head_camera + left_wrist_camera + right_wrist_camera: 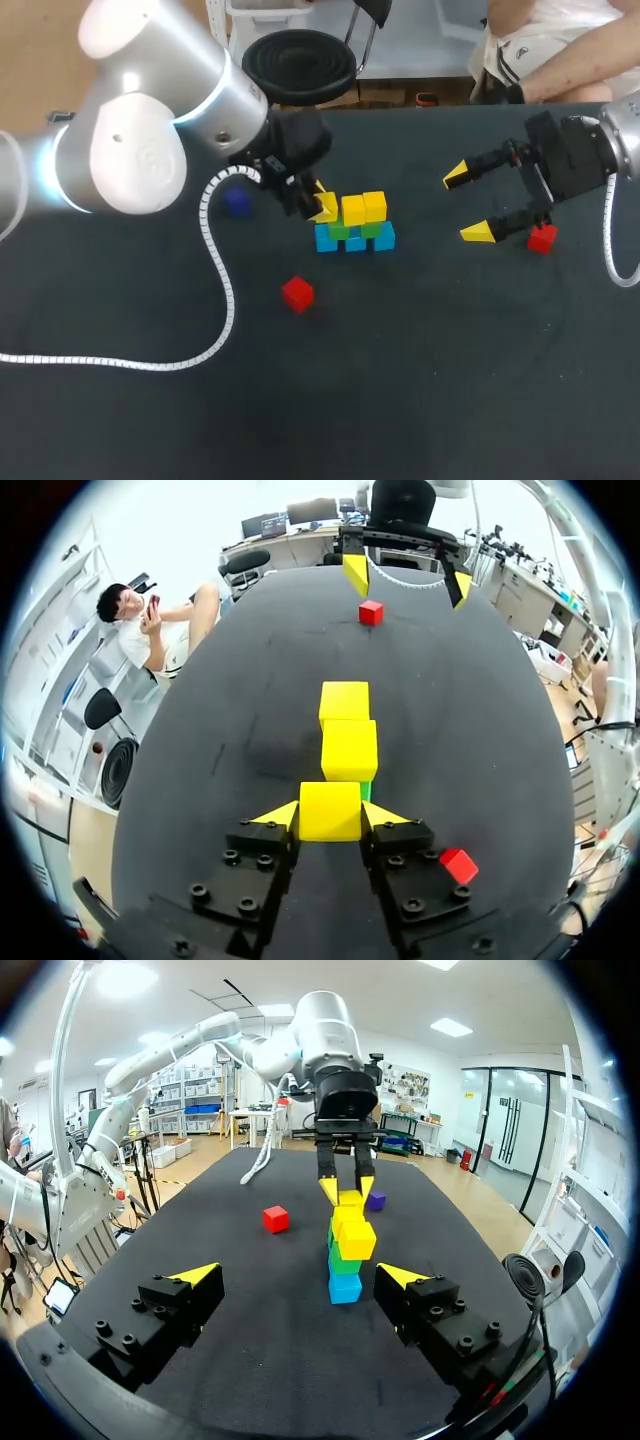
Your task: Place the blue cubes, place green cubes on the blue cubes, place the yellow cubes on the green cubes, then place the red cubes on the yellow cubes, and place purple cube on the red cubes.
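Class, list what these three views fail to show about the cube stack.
- Left wrist view: the blue cubes are hidden under the yellow cubes; only a green sliver shows.
- Head view: the left gripper covers part of the held yellow cube, so whether it rests on green is unclear.
- Right wrist view: the stack is end-on; near cubes hide those behind.

One thing here apart from the job is the bench (430, 400). It is covered by a dark, almost black matte sheet, flat and plain, which runs from the near side to the far edge. A few faint pale specks are scattered over it, and soft shadows lie on it. In both wrist views the same dark top (220, 730) (260, 1350) stretches ahead to its far edge.
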### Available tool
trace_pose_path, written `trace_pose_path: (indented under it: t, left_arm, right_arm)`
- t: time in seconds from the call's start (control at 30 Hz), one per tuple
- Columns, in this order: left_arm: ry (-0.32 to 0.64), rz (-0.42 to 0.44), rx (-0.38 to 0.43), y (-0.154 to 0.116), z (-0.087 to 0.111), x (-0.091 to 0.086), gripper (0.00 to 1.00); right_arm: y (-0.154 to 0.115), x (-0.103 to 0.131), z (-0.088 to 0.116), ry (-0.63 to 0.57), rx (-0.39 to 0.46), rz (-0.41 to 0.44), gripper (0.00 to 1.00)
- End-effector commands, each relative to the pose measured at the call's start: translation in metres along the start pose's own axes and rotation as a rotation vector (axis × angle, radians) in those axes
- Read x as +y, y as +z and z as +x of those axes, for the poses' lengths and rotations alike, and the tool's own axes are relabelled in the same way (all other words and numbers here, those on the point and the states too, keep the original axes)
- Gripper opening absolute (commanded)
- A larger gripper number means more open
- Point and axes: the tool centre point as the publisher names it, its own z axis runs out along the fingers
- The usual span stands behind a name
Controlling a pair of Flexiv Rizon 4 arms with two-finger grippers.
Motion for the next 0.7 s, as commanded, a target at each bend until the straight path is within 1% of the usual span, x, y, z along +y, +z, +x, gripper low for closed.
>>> trace_pose_path:
  t: [0.03, 0.27, 0.7]
  left_arm:
    - [-0.001, -0.002, 0.003, -0.0006, 0.0001, -0.0019, 0.00]
    - [0.007, 0.002, -0.001, 0.0008, -0.0044, -0.0028, 0.00]
    - [0.013, 0.004, -0.001, 0.0010, -0.0063, -0.0036, 0.00]
  right_arm:
    - [0.0002, 0.0001, 0.0002, -0.001, 0.000, 0.001, 1.00]
    - [0.0002, 0.0001, 0.0002, -0.001, 0.000, 0.001, 1.00]
    - [0.0002, 0.0001, 0.0002, -0.001, 0.000, 0.001, 1.00]
